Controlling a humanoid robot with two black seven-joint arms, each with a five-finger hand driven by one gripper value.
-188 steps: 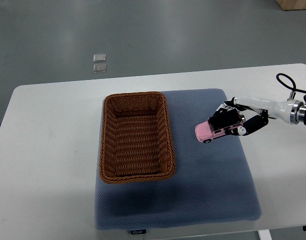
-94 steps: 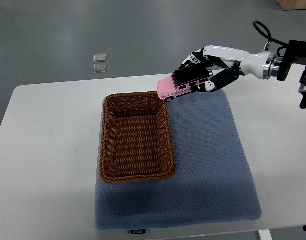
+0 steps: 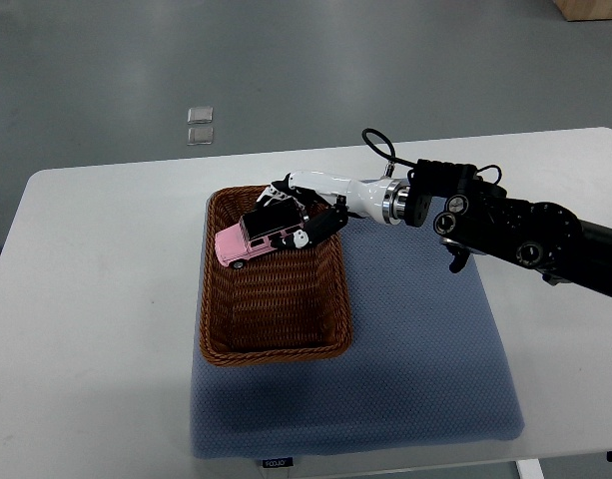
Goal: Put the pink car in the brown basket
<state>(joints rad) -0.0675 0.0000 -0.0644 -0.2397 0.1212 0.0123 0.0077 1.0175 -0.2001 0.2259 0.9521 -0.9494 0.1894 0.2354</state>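
Observation:
The pink car (image 3: 252, 240) with a black roof is held in my right hand (image 3: 296, 216), over the far part of the brown basket (image 3: 218, 333). The hand's fingers are curled around the car's rear half, and its nose points left. Whether the car touches the basket floor I cannot tell. The basket is a rectangular wicker one on the left part of a blue-grey mat (image 3: 415, 349). My right arm (image 3: 505, 225) comes in from the right edge across the mat. The left arm is not in view.
The mat lies on a white table (image 3: 96, 329). Two small clear squares (image 3: 199, 125) lie on the grey floor beyond the table. A wooden object (image 3: 590, 8) shows at the top right corner.
My right hand has carried the car from above the mat's far edge leftward, over the basket's far part. The arm now stretches further across the table.

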